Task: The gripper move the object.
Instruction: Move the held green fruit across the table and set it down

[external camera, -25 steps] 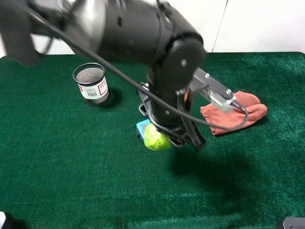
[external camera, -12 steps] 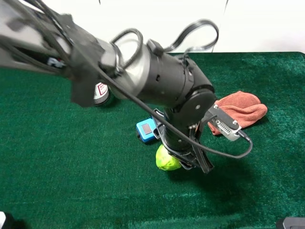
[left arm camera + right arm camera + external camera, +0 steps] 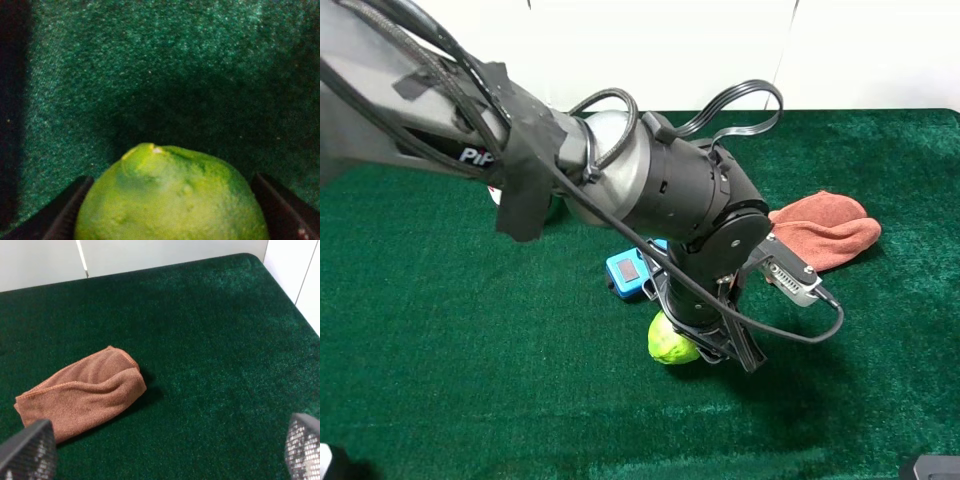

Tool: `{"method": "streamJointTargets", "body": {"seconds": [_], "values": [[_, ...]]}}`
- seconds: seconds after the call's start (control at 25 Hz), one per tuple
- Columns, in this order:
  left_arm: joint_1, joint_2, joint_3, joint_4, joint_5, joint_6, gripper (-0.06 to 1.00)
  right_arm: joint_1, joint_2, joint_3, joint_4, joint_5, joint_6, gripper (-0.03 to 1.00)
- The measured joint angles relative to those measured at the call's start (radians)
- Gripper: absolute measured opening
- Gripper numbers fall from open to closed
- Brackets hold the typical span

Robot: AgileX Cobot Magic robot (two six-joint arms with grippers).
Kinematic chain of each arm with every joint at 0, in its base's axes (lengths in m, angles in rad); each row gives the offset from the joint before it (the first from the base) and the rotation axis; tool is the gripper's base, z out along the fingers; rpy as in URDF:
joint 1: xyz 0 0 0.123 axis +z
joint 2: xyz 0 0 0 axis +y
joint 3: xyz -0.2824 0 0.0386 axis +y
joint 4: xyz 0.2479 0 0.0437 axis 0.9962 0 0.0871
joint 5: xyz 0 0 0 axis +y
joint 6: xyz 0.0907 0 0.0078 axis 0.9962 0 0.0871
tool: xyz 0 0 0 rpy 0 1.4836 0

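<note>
Three views, so here goes. Overhead cam: the black left gripper [image 3: 708, 345] is clamped around the round bright green lime [image 3: 670, 340], low over the dark green felt tabletop [image 3: 440, 380] and near a small blue rectangular box [image 3: 628, 272]. A folded rust-orange cloth [image 3: 825, 228] lies well apart. Left wrist cam is mostly green felt, with the lime at the bottom middle and dark fingers [image 3: 67, 215] touching each side of it. Only the right wrist cam shows the right gripper [image 3: 165, 452], spread wide and holding nothing.
</note>
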State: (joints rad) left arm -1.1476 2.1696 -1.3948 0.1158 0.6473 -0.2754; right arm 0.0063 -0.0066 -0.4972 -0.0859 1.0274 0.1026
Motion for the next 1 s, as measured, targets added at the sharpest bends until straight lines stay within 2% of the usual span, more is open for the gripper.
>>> {"method": "streamJointTargets", "body": {"seconds": [0.28, 0.44, 0.56, 0.8, 1.0], "values": [[0.000, 0.000, 0.000, 0.000, 0.000, 0.000, 0.66, 0.000, 0.000, 0.000, 0.000, 0.000, 0.000, 0.70], [0.000, 0.000, -0.001, 0.001, 0.000, 0.000, 0.89, 0.000, 0.000, 0.000, 0.000, 0.000, 0.000, 0.70], [0.000, 0.000, -0.001, 0.003, 0.000, 0.000, 0.96, 0.000, 0.000, 0.000, 0.000, 0.000, 0.000, 0.70], [0.000, -0.004, -0.001, 0.003, 0.004, 0.000, 0.98, 0.000, 0.000, 0.000, 0.000, 0.000, 0.000, 0.70], [0.000, -0.047, -0.005, 0.003, 0.053, 0.000, 0.98, 0.000, 0.000, 0.000, 0.000, 0.000, 0.000, 0.70]]}}
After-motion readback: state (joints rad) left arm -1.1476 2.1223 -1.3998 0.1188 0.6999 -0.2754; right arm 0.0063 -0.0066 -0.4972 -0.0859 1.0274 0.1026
